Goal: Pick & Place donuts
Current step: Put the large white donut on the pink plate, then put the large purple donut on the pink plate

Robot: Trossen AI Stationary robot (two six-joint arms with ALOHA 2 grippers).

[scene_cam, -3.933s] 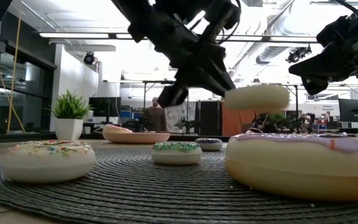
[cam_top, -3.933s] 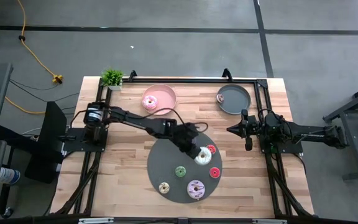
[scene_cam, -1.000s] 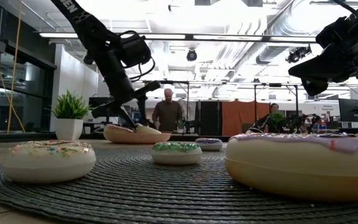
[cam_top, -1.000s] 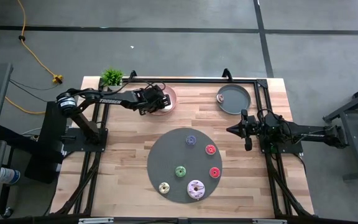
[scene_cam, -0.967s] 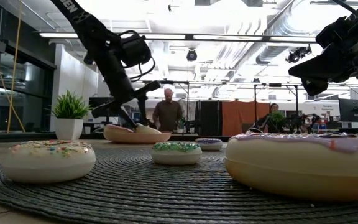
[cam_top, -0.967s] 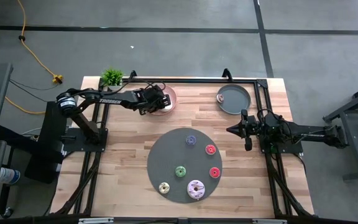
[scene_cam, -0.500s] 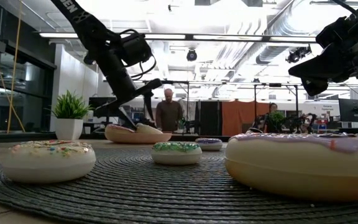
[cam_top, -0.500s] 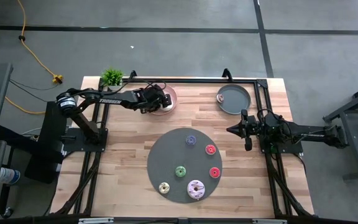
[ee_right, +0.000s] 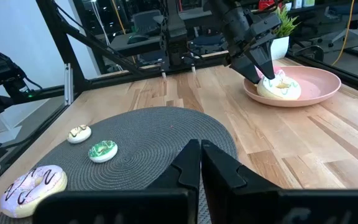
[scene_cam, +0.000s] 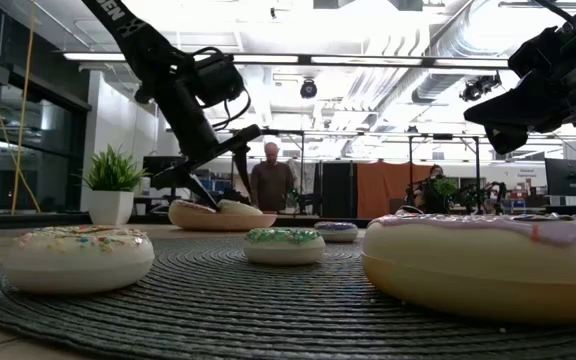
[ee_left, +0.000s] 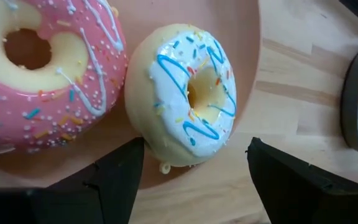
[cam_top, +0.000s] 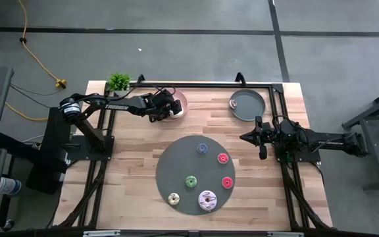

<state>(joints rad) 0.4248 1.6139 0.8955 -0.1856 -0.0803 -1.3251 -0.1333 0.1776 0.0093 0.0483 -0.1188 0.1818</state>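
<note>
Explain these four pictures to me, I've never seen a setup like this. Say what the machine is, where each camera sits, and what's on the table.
Two robot arms work at a wooden table. One camera looks down from above, one sits at table height, one rides on each wrist. The left gripper hangs open over the pink plate, where a white-frosted donut lies beside a pink donut; it holds nothing. The right gripper, shut and empty, waits at the table's right side. Six more donuts lie on the dark round mat.

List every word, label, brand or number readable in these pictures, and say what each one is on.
"TROSSEN": white lettering along the left arm in the high view, small and barely legible.
White letters on the same arm at the top of the low view: cut off, not readable.
Nothing legible on the donuts, plates, mat or right arm.
</note>
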